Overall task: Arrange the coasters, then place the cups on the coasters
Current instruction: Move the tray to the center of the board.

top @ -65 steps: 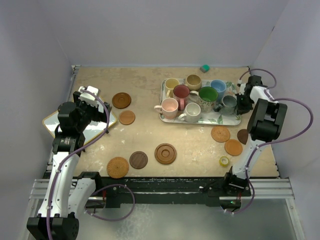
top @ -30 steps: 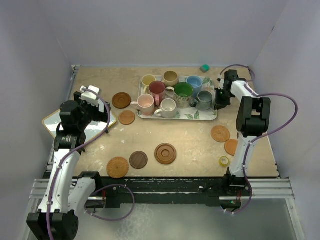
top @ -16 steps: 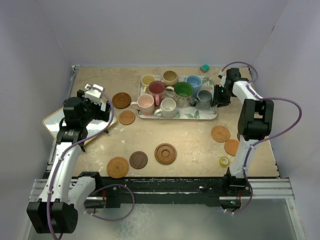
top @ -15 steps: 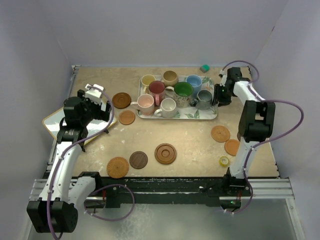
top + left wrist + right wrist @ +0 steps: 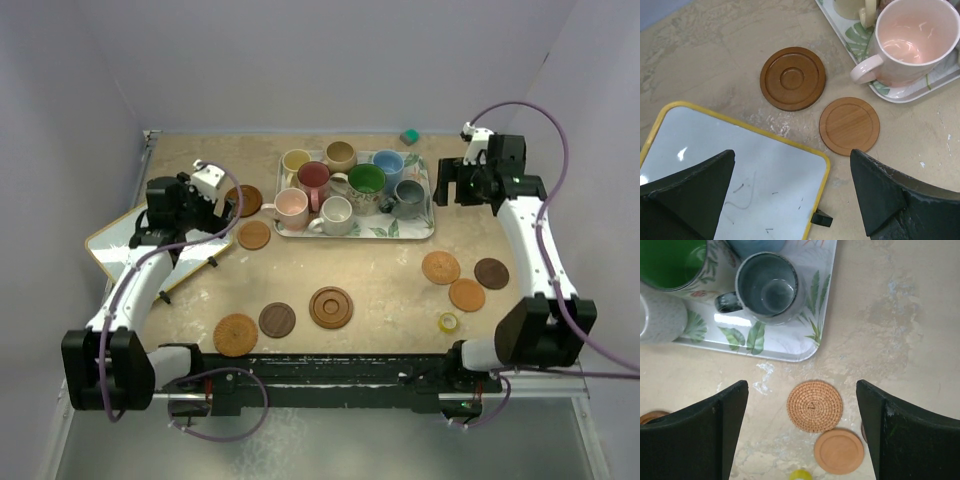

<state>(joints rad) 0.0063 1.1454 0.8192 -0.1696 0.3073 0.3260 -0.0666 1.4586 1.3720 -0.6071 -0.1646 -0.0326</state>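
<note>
Several cups stand on a leaf-print tray (image 5: pixel 425 228), among them a pink one (image 5: pixel 291 207), a white one (image 5: pixel 335 213) and a grey one (image 5: pixel 408 193). Coasters lie scattered on the table: two left of the tray (image 5: pixel 243 200) (image 5: pixel 254 234), three near the front (image 5: pixel 236 334) (image 5: pixel 277 320) (image 5: pixel 331 307), three at the right (image 5: pixel 441 267) (image 5: pixel 467 294) (image 5: pixel 491 273). My left gripper (image 5: pixel 792 152) hangs open above the whiteboard's corner, beside the plain brown coaster (image 5: pixel 849 125). My right gripper (image 5: pixel 801 384) is open and empty behind the woven coaster (image 5: pixel 814 405), just off the tray's right corner (image 5: pixel 790 352).
A yellow-rimmed whiteboard (image 5: pixel 125 250) lies at the left edge. A small yellow tape roll (image 5: pixel 448 322) sits near the front right. A green block (image 5: pixel 409 136) rests by the back wall. Purple walls close in on three sides.
The tray slid left with my right gripper at its edge. That gripper has since opened, let go and risen. My left arm has swung toward the left coasters.
</note>
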